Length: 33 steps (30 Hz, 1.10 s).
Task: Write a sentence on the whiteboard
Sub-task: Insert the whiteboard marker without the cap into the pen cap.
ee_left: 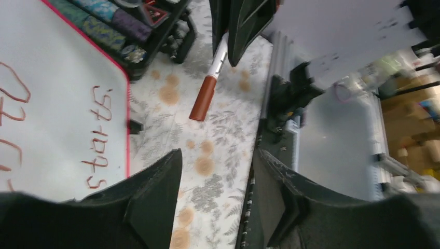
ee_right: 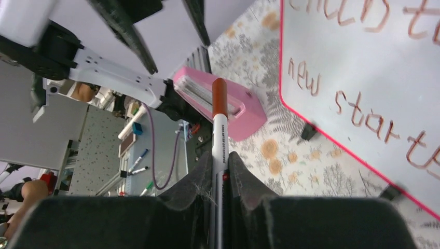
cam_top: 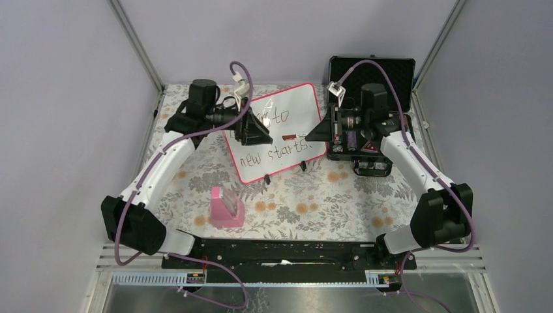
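With the sentence seemingly complete on the whiteboard standing mid-table, the capped marker is being clamped by the right gripper, the left gripper being held agape and empty, so stowing is probably being called for next.

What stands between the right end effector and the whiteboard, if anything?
No separate object is visible between them. The right end effector is shut on a marker, which does not touch the whiteboard. However, the marker's brown cap is on, so the cap covers the tip.
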Tool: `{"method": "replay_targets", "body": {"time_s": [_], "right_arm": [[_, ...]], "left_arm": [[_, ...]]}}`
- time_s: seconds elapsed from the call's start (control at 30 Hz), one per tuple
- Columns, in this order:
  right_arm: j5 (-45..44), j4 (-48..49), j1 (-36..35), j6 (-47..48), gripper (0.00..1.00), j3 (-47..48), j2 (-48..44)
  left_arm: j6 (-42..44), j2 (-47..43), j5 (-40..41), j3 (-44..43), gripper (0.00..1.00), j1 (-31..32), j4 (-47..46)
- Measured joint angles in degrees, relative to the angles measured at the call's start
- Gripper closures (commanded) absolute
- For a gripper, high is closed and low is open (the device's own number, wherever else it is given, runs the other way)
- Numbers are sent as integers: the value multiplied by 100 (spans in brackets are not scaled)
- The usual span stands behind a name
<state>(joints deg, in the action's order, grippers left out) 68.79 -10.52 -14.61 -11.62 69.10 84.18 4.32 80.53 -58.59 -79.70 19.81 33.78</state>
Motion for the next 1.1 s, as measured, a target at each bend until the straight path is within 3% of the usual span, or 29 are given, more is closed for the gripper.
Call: {"method": "replay_targets", "body": {"time_s": [0.07,0.23,0.4,0.67,1.0,1.1], "right_arm": [[107,763,-2,-658,100,-44,-81],[345,2830,-15,-2361,100,-350,-131],[461,3681,-162,-3180,100,-437,-131],[586,4009,-442,-3499,100,-450,-131],[590,4065,-595,-3539,100,-472,-131],[592,4039,-667,-3528,100,-472,-131]], "left_arm": [[-1161,-101,-586,407,49,-214,-1228],[-4852,-269,-1180,2251,50,-387,-5600],[-6620,-227,-1327,2544,49,-363,-7482],[-7318,-354,-1456,2599,49,-319,-8437],[-7108,-356,-1515,2599,53,-190,-8021],[-6981,-356,-1515,2599,61,-144,-7820]]}}
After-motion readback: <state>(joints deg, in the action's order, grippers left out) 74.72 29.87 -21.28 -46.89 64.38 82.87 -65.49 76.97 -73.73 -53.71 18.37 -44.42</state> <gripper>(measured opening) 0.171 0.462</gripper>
